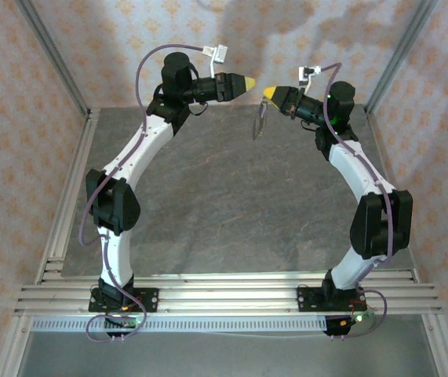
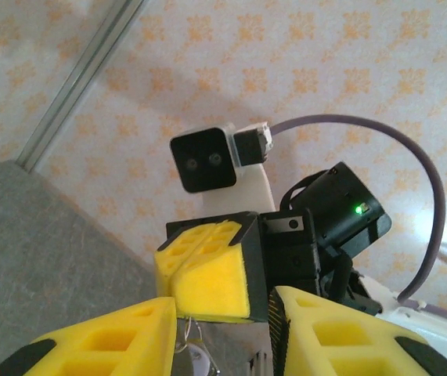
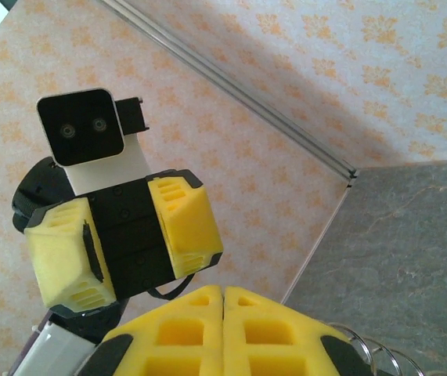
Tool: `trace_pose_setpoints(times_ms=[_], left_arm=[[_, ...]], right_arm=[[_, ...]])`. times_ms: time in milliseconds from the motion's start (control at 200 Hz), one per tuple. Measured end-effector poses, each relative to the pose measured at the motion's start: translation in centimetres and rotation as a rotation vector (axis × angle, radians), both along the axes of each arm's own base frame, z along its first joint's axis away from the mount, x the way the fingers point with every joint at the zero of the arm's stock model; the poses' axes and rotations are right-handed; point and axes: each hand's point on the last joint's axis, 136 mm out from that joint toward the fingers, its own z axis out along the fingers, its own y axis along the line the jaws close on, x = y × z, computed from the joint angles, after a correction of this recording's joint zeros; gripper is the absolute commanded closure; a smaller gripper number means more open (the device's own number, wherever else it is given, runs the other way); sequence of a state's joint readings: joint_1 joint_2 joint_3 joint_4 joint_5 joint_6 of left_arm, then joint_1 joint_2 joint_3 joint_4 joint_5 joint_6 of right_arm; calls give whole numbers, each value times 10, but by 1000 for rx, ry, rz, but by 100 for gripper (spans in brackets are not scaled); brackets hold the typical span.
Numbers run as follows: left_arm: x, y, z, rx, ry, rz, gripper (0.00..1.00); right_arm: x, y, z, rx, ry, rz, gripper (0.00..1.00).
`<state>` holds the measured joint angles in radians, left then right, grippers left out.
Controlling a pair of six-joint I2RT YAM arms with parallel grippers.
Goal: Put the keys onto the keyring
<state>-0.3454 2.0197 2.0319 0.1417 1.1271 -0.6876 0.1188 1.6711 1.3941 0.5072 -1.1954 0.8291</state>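
Observation:
My right gripper (image 1: 267,93) is raised over the far part of the table, its yellow fingers pressed together (image 3: 223,291). The keyring (image 1: 260,122), a thin wire ring, hangs down from it. From the right wrist its loops (image 3: 373,350) show just beside the fingers. My left gripper (image 1: 249,82) faces it tip to tip, a short gap away, with its fingers apart (image 2: 225,304) and nothing between them. In the left wrist view the ring's wire (image 2: 187,330) dangles under the right gripper (image 2: 207,270). A small pale rounded piece (image 2: 196,357), apparently the key's head, hangs there with it.
The grey stone-patterned tabletop (image 1: 224,204) lies below both arms. Patterned walls with aluminium corner posts (image 1: 59,71) close in the back and sides. A slatted metal rail (image 1: 224,290) carries the arm bases at the near edge.

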Motion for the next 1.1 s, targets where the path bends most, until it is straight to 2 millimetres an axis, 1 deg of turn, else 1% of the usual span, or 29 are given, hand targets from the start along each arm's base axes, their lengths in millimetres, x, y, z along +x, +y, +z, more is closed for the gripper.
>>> trace_pose_setpoints(times_ms=[170,245,400,576,741,806,881,1001,1101], left_arm=[[-5,-3,-5,23,4,-44,63],[-6,-5,-11,41,14,-63,63],[-11,-14,-22,85,17,-98,63],[-15,-23,-28,104,22,-120,64],[-15,-28,-30,107,23,-137,67],[-15,-30,-31,107,23,-141,71],[-15,-32,-33,108,24,-143,72],[-15,-32,-33,107,27,-144,71],[-14,-32,-33,107,26,-143,69]], right_arm=[[-3,1,4,-2,-8,17,100],[-4,2,6,-2,-11,25,100],[-5,2,5,-3,-11,32,100],[-5,2,5,-4,-12,35,100],[-5,2,5,-4,-12,35,100],[-5,2,5,-4,-12,35,100],[-5,2,5,-4,-12,35,100],[-5,2,5,-4,-12,35,100],[-5,2,5,-5,-13,35,100]])
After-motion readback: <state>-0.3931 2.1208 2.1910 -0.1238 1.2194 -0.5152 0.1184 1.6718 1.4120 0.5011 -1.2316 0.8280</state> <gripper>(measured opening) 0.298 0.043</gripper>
